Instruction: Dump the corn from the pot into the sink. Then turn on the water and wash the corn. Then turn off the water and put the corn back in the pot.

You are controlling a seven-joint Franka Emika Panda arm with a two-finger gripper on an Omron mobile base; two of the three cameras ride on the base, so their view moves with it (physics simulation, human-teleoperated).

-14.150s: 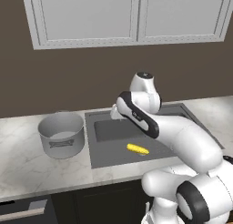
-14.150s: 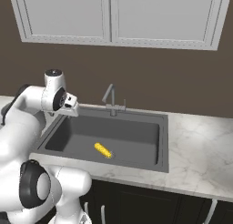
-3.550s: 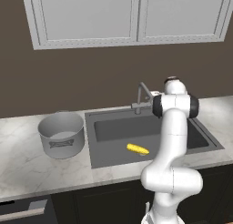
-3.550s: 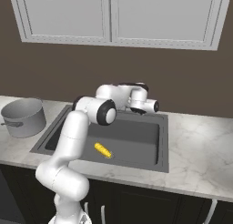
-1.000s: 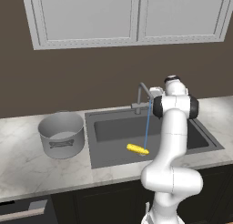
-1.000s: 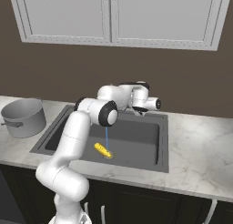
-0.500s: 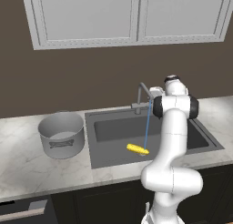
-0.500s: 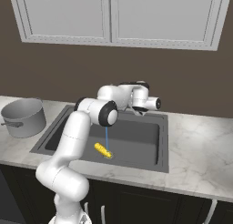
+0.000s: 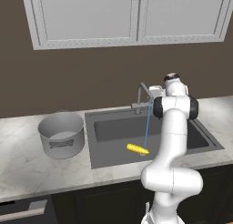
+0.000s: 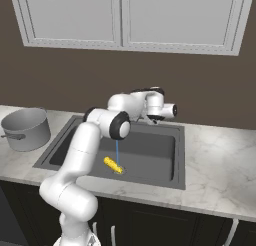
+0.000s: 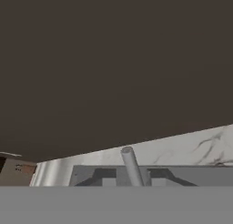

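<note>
Presently the wash step is in hand: water runs from the faucet (image 9: 142, 96) onto the corn (image 9: 137, 149) lying in the sink (image 9: 113, 150), the end effector (image 10: 171, 110), whose jaw state I cannot tell, beside the faucet; next, shutting off water

A marble counter (image 9: 27, 173) runs below the brown wall, with the dark grey sink (image 9: 109, 127) recessed in it. The grey pot (image 9: 61, 134) stands upright on the counter just left of the sink. At the sink's back edge a faucet (image 9: 141, 98) rises from the counter.
</note>
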